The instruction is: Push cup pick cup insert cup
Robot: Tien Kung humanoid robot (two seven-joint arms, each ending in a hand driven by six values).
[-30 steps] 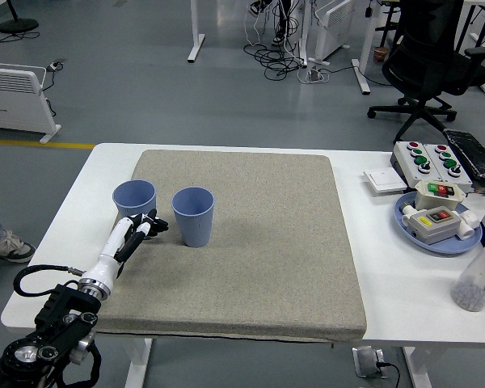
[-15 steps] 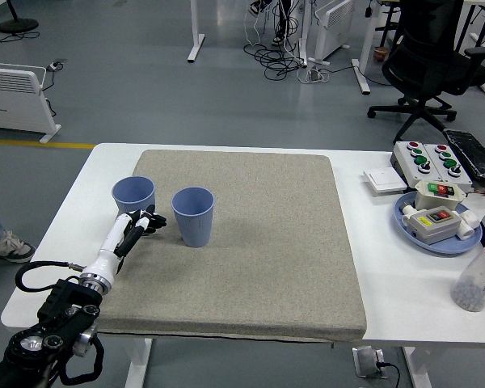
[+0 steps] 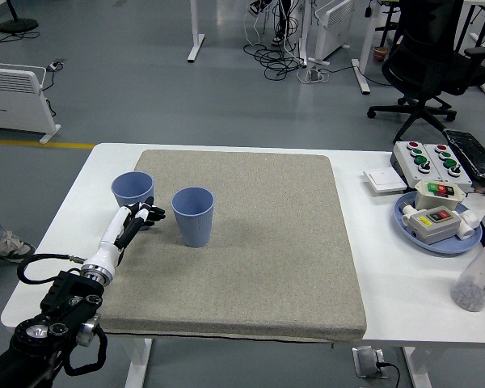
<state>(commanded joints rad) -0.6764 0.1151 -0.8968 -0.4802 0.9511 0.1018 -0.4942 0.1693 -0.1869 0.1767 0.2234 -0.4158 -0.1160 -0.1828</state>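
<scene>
Left hand (image 3: 139, 220) over the mat's (image 3: 259, 242) left edge, fingers loosely extended, holding nothing. Left cup (image 3: 132, 191) stands upright just beyond the fingertips, contact unclear. Right cup (image 3: 193, 216) stands upright to the hand's right, apart from it.

We count two blue cups (image 3: 133, 190) (image 3: 193, 216) on one grey mat (image 3: 267, 242), one blue tray (image 3: 436, 234), four button boxes (image 3: 424, 158) (image 3: 438, 191) (image 3: 433, 221), one bottle (image 3: 478, 279), one robot hand (image 3: 133, 225).
</scene>
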